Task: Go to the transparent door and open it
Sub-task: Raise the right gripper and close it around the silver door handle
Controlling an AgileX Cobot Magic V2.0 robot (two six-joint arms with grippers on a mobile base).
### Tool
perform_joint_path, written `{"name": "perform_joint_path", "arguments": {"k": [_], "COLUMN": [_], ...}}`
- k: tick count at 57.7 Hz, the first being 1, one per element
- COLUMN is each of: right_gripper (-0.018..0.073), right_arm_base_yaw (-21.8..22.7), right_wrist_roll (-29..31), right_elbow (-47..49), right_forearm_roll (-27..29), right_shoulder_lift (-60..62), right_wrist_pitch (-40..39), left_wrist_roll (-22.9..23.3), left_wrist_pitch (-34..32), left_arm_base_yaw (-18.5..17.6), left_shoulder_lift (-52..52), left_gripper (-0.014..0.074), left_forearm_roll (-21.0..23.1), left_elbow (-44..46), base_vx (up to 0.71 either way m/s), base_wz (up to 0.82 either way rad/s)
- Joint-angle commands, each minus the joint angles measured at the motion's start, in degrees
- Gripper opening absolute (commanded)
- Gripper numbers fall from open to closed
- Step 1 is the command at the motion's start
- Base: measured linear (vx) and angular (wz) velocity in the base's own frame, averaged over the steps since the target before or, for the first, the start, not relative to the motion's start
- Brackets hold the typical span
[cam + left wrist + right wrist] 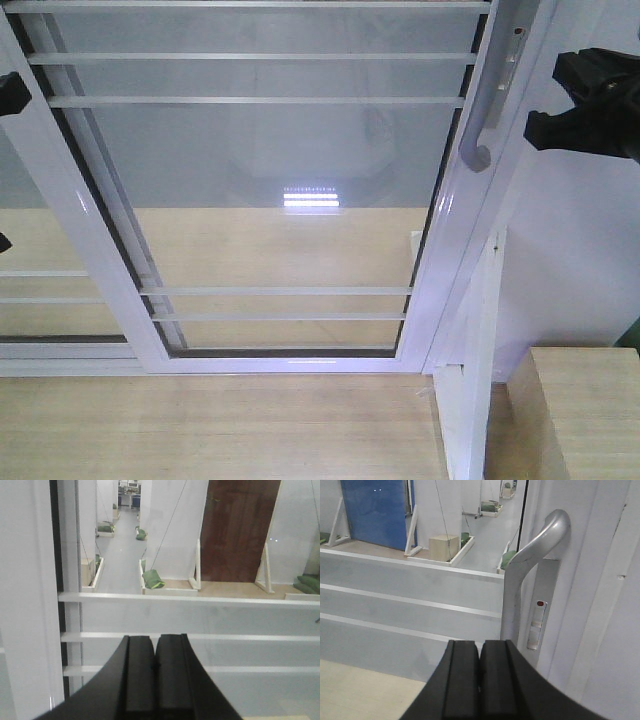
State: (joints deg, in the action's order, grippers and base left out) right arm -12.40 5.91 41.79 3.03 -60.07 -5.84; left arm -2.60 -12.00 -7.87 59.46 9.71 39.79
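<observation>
Facing the transparent door (280, 180) directly ahead; grey handle (527, 570) just beyond the right gripper (479, 677). It and the left gripper (154, 672) are pressed together, empty. Judged stiff, heavy, fragile glass: take the handle.

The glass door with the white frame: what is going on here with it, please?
A two-arm robot faces the tall clear-glass sliding door in a white frame. Its right gripper, fingers shut, points at the curved grey pull handle without holding it. The left gripper, also shut, faces the glass near the door's other side. Nothing grips the handle yet.
</observation>
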Motion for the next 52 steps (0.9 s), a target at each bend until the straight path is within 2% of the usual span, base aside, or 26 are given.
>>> {"name": "perform_joint_path", "arguments": {"k": [1, 13, 20, 29, 39, 46, 52], "right_gripper": [0.0221, 0.0523, 0.0623, 0.0622, 0.0583, 0.0575, 0.0575], "right_arm_base_yaw": [0.32, 0.32, 0.32, 0.32, 0.32, 0.32, 0.32], "right_wrist_roll": [0.51, 0.51, 0.51, 0.51, 0.23, 0.30, 0.54], "right_elbow": [2.13, 2.13, 2.13, 2.13, 2.13, 2.49, 3.95], "right_forearm_roll": [-0.53, -0.53, -0.53, 0.04, 0.32, 3.84, 6.75], "right_shoulder_lift": [0.90, 0.78, -0.20, -4.60, -12.37, -18.52, -23.05], "right_wrist_pitch": [-5.16, -6.27, -9.68, -15.26, -23.43, -31.77, -35.38], "left_wrist_roll": [-0.02, -0.02, -0.08, -0.08, -0.03, -0.03, -0.03], "left_wrist_pitch": [-2.85, -2.43, -2.61, -2.16, -2.35, -2.35, -2.35], "left_arm_base_yaw": [-0.08, -0.08, -0.08, -0.08, -0.08, -0.08, -0.08], "left_shoulder_lift": [-0.79, -0.79, -0.67, -0.02, 0.28, 0.28, 0.28], "left_gripper": [0.0131, 0.0363, 0.0505, 0.0598, 0.0586, 0.0587, 0.0587], "left_forearm_roll": [0.33, 0.33, 0.33, 0.33, 0.33, 0.33, 0.33], "left_elbow": [2.20, 2.20, 2.20, 2.15, 2.00, 2.00, 2.00], "base_vx": [0.00, 0.00, 0.00, 0.00, 0.00, 0.00, 0.00], "base_wz": [0.00, 0.00, 0.00, 0.00, 0.00, 0.00, 0.00]}}
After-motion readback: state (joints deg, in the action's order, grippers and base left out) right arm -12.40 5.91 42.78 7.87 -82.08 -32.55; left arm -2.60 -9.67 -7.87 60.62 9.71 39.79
